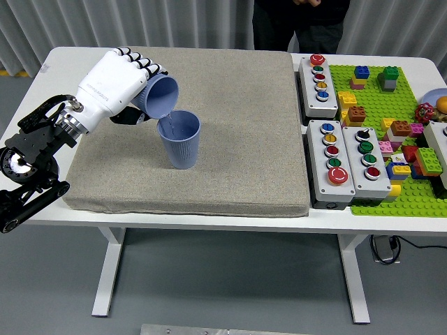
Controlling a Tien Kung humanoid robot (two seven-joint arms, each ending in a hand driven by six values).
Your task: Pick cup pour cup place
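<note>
A blue ribbed cup point(180, 140) stands upright on the grey mat point(230, 132), left of its middle. My left hand point(122, 82), white with black fingertips, is shut on a second blue cup point(159, 96). That held cup is tipped on its side, mouth facing right and down, with its lip just above the standing cup's left rim. My right arm is out of view.
Three grey button boxes point(318, 77) point(330, 160) point(368, 161) line the mat's right edge. A green baseplate point(401, 139) with several coloured bricks lies at the far right. A person in dark clothes point(300, 24) stands behind the table's far edge.
</note>
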